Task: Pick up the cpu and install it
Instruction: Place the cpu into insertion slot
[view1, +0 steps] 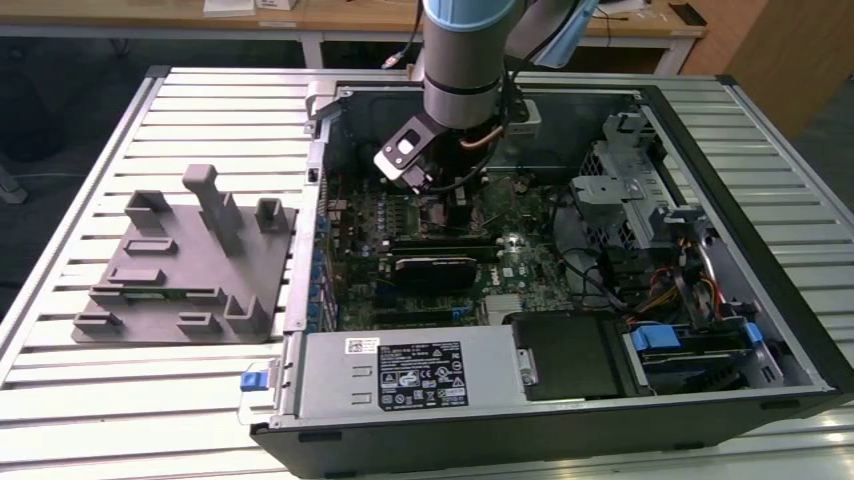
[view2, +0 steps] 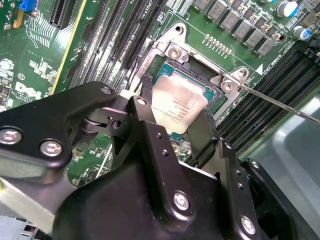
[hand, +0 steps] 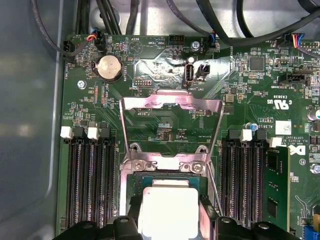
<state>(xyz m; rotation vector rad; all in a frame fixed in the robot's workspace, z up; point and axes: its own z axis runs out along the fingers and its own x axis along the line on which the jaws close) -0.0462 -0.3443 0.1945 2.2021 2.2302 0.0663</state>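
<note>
**Exterior view places the gripper (view1: 430, 183) in the case; wrist views find the cpu (view2: 177, 106) at the socket (view2: 175, 50)**

Seen from the exterior view, the arm (view1: 461, 50) comes down into an open computer case (view1: 561, 435) lying on a slatted tabletop (view1: 214, 120). The gripper hangs low over the motherboard (view1: 527, 265), toward the far part of the case. A grey fixture (view1: 174, 270) sits on the tabletop at the exterior view's left, well apart from the gripper. A power supply (view1: 400, 375) lies along the case's near side.

The wrist views add the close detail. In the second wrist view the black fingers (view2: 141, 120) stand on two opposite sides of the cpu. They are only as far apart as the chip is wide and are pressed against its edges, so they have hold of it. The cpu's silver top faces up and it lies within the socket's frame. I cannot tell whether it is fully seated or just above the contacts. A thin lever (view2: 280, 104) runs out from the socket's corner.

The first wrist view looks across the board. The metal load plate (hand: 170, 101) stands swung open beyond the socket. Memory slots (hand: 90, 185) flank the socket on both sides, and a coin battery (hand: 111, 67) lies farther off.
</note>
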